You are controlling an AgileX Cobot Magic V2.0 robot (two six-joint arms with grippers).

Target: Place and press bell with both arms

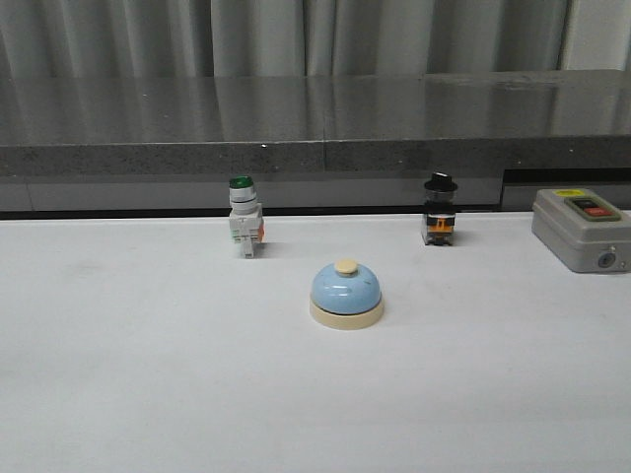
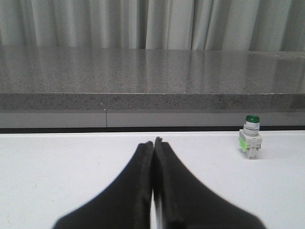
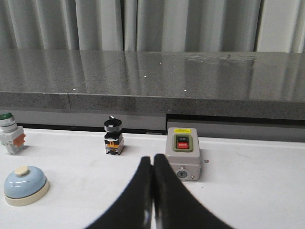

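While neither arm shows in the front view, each wrist camera shows its own claw: the left claw (image 2: pixel 153 143) has its two black fingers pressed together tip to tip with nothing between them, and the right claw (image 3: pixel 152 160) is likewise closed tight and empty.

The bell (image 1: pixel 346 294) stands upright on the white bench (image 1: pixel 128 374), roughly midway between the bench's left and right edges and nearer the far edge than the near one (light-blue dome, cream base, cream button on top). Nothing touches it. In the right wrist view the bell (image 3: pixel 25 185) sits apart from the closed fingertips.

Along the far edge of the bench stand three other items. A green-capped white switch (image 1: pixel 245 216) is toward the left, behind the bell and well apart from it; it also appears in the left wrist view (image 2: pixel 250 137). A black-knobbed switch (image 1: pixel 440 210) stands toward the right. A grey box (image 1: pixel 582 229) with a red button occupies the far right corner, partly cut by the picture's edge. A dark stone ledge (image 1: pixel 315 123) runs behind the far edge, with grey curtains (image 1: pixel 296 34) beyond.
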